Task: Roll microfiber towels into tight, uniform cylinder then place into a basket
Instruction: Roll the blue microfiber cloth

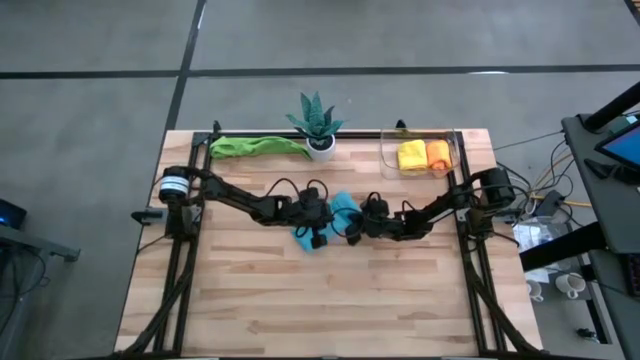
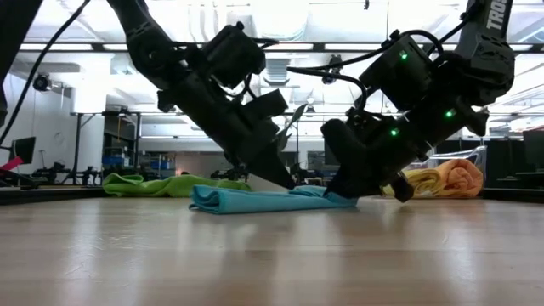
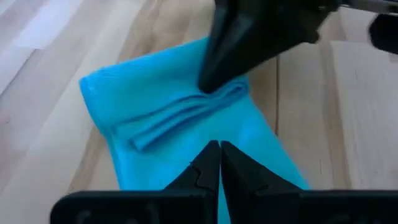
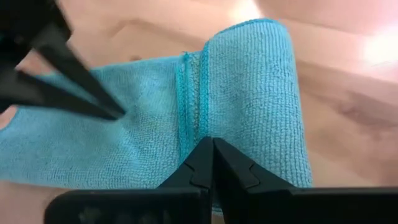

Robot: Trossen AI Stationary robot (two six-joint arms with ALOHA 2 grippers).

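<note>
Light blue towel [image 1: 335, 215] lies folded flat near the middle of the wooden table [image 1: 300, 300], a doubled fold with stitched hems running across it. Both arms reach in from the sides and meet over it. Left gripper [image 1: 318, 232] has its jaws pressed together, tips down just above the towel's near part; left wrist view shows the closed tips [image 3: 219, 149] just above the blue cloth. Right gripper [image 1: 355, 228] also has jaws together, tips on the towel right at the hem fold [image 4: 211, 146], nothing clamped between them. In the low view only the right gripper touches the towel [image 2: 272, 200], the left just above it, cloth flat on the table. Clear basket [image 1: 455, 150] sits at the far right of the table, holding a yellow towel roll [image 1: 411, 156] and an orange towel roll [image 1: 438, 154] side by side. Green towel [image 1: 255, 146] lies stretched out along the far edge, left of a potted plant [image 1: 317, 125].
</note>
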